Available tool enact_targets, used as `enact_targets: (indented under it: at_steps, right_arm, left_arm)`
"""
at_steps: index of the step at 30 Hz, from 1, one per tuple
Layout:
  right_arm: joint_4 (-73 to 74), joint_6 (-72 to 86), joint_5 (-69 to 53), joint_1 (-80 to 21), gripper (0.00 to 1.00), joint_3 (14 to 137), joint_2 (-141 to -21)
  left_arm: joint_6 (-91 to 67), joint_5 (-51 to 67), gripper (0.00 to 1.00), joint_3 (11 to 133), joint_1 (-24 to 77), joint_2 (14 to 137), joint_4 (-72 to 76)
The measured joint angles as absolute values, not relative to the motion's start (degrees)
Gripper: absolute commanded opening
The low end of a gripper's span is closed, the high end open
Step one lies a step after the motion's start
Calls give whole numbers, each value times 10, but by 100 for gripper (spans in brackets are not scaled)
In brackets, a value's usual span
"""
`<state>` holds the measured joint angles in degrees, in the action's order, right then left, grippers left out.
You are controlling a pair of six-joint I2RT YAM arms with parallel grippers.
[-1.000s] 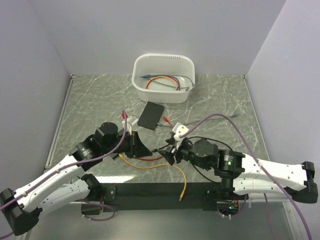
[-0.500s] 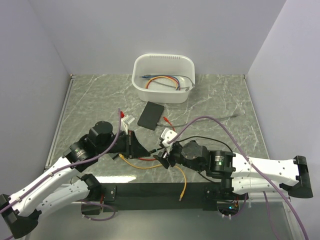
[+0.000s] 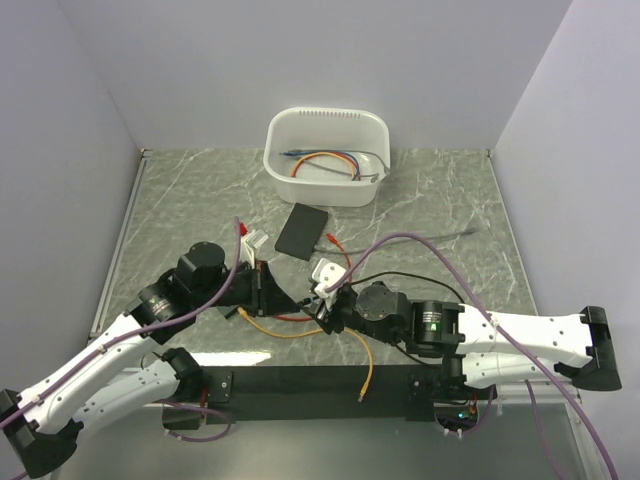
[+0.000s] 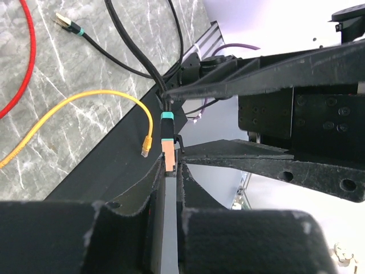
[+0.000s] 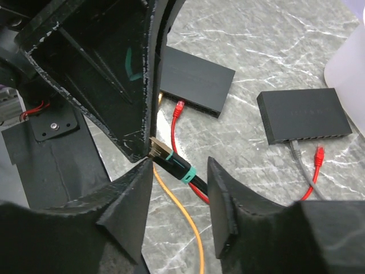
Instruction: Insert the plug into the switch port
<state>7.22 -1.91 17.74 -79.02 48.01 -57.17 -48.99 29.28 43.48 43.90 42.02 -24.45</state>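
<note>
Plug (image 4: 167, 149): a copper-coloured connector on a black cable (image 4: 142, 57) with a teal band (image 5: 187, 171) just behind it. It is clamped at its tip between the fingers of the left gripper (image 4: 167, 171), which are clenched on it. The plug appears lifted off the marbled table (image 3: 430, 200), near the front centre between the two arms, and sits in no port. The right gripper (image 5: 179, 165) faces the left one. Its jaws stand apart on either side of the banded stretch of cable, and no grip on the cable shows. The switch (image 5: 302, 117), a flat black box with a row of ports along its near edge, lies on the table well apart from the plug. A grey connector (image 5: 293, 149) sits in one of those ports and a red connector (image 5: 319, 153) lies loose just in front of them. A second black box (image 5: 197, 80) lies closer to the left gripper, beside a red cable (image 4: 28, 57). A yellow cable (image 4: 85, 105) trails toward the table's dark front edge. A white bin (image 3: 327, 118) holding coiled cables stands at the far side.
</note>
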Motion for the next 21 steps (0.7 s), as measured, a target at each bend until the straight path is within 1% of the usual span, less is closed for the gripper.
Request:
enact_targets:
  at_steps: [2,3,5,6,12,15,17,20,21]
  right_arm:
    - [69,-22,178,-792,47,481,-577]
    - [67,-24,178,-793,44,481,-580]
    - [62,-25,178,-793,42,481,-585]
    - [60,-25,178,-793,37,481,-587]
    - [63,-31,175,-793,24,481,-592]
    - [62,-31,172,-794,18,481,-593]
    - [62,-31,170,-794,16,481,-595]
    - [62,-30,168,-794,10,481,-596]
    - [62,-30,166,-794,8,481,-597]
  left_arm:
    - [-490,291,4,435,438,418,-247]
    - [-490,290,4,435,438,417,-248]
    - [-490,285,4,434,436,416,-249]
    - [-490,284,4,434,435,416,-251]
    - [-490,272,4,434,433,406,-260]
    - [-490,270,4,434,433,402,-263]
    - [-490,269,4,434,433,402,-265]
    - [-490,268,4,434,433,402,-268]
    - [-490,267,4,434,433,402,-269]
